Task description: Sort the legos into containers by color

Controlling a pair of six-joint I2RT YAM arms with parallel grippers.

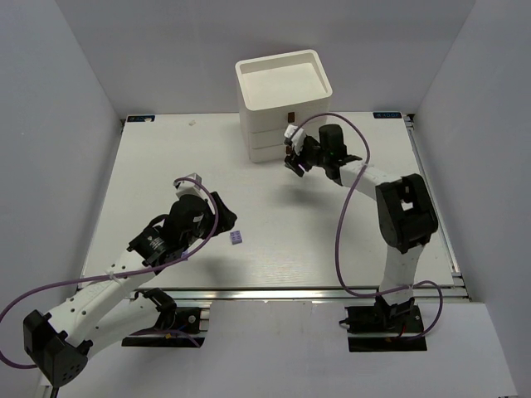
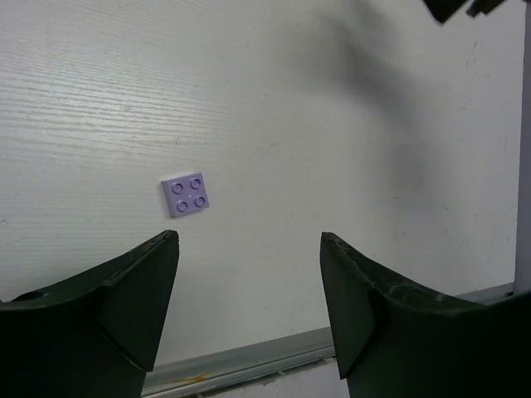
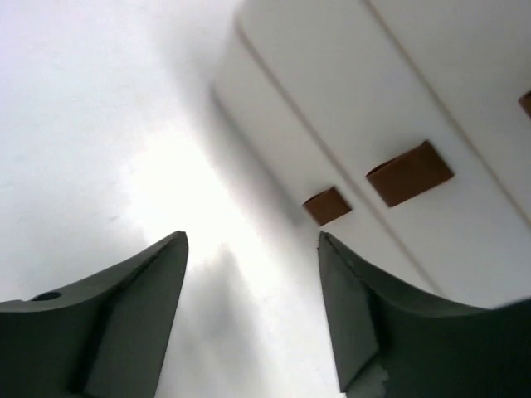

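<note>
- Currently, left gripper (image 2: 249,240): jaws apart, nothing between. It hangs over the table (image 2: 373,166). One light purple lego (image 2: 185,194) lies flat, studs up, just ahead of the jaws, off to one side of the gap.
- Right gripper (image 3: 253,240): jaws apart, empty, close to the chest (image 1: 274,116) front, near the drawer pulls (image 3: 410,173).
- Risk 1: lego off-centre. Closing w/o re-aligning may push it aside, no grip.
- Risk 2: low, thin brick. Fingers may scrape the table or catch one edge, flipping it.
- Risk 3: drawers appear shut (top view too small to confirm), so no drop pos.
</note>
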